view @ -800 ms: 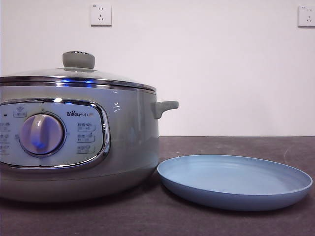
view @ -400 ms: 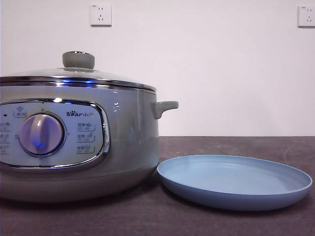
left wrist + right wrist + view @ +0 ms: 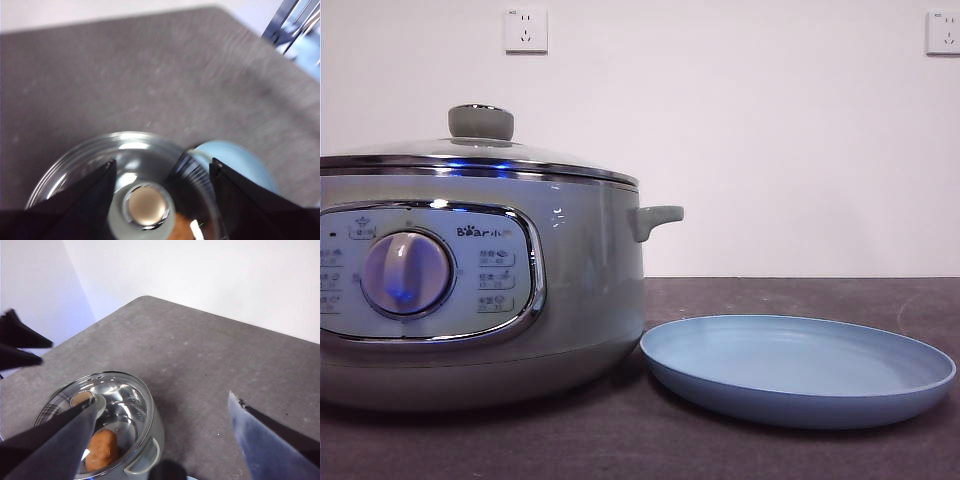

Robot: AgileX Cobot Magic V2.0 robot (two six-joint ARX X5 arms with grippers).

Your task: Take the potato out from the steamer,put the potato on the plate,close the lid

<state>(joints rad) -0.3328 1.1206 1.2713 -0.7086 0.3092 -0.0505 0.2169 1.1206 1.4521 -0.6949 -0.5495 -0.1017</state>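
The steamer (image 3: 480, 280) fills the left half of the front view, a pale grey-green cooker standing on the dark table (image 3: 800, 295). On its chrome-rimmed control panel (image 3: 430, 272) the word "Bear" (image 3: 478, 231) can be read above the button labels, which are too small to make out; the round dial (image 3: 406, 273) sits left of them. The lid (image 3: 470, 155) is on the steamer, its grey-green knob (image 3: 480, 121) at the top. The light-blue plate (image 3: 798, 368) lies just beside the steamer in the lower right of this view, its near-left rim close to the cooker's base. Two wall sockets (image 3: 525, 30) show at the top edge.

The front view shows neither arm nor the potato. The right wrist view does: the potato (image 3: 101, 449) lies inside the steamer (image 3: 145, 440), orange-brown, seen through the glass lid (image 3: 107, 405) in the lower left of that picture. The right gripper (image 3: 160, 440) hangs high above the table (image 3: 210, 360), its jaws wide apart and holding nothing.

The left wrist view is blurred, but the left gripper (image 3: 162, 180) is still well away from the lid (image 3: 120, 155), jaws spread but not yet around the knob (image 3: 145, 207). A sliver of the potato (image 3: 181, 230) and part of the plate (image 3: 235, 162) show there too.
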